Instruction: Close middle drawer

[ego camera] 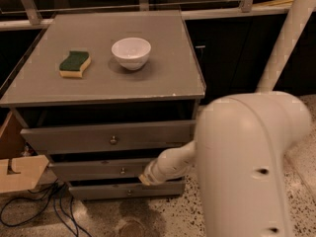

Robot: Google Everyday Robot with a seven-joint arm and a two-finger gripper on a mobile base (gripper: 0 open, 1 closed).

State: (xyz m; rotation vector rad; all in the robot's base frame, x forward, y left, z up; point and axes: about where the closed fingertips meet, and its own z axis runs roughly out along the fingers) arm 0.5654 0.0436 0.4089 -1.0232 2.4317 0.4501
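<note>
The grey cabinet (pixel 123 90) has three drawers. The middle drawer (pixel 98 169) is the second one, with a flat grey front and a small round knob (pixel 122 171). Its front stands slightly further out than the lowest drawer (pixel 108 190) and behind the uppermost drawer's front (pixel 74 138), which is pulled out the most. My gripper (pixel 147 177) is at the end of the white arm (pixel 173 162). It is moving away from the right part of the middle drawer's front, just right of the knob. The arm's large white housing (pixel 252 167) stands just right of the cabinet.
A white bowl (pixel 131 52) and a green-and-yellow sponge (pixel 74 64) sit on the cabinet top. A cardboard box (pixel 17 172) and dark cables (pixel 34 206) lie at the left on the speckled floor. A white pole (pixel 289 38) rises at the right.
</note>
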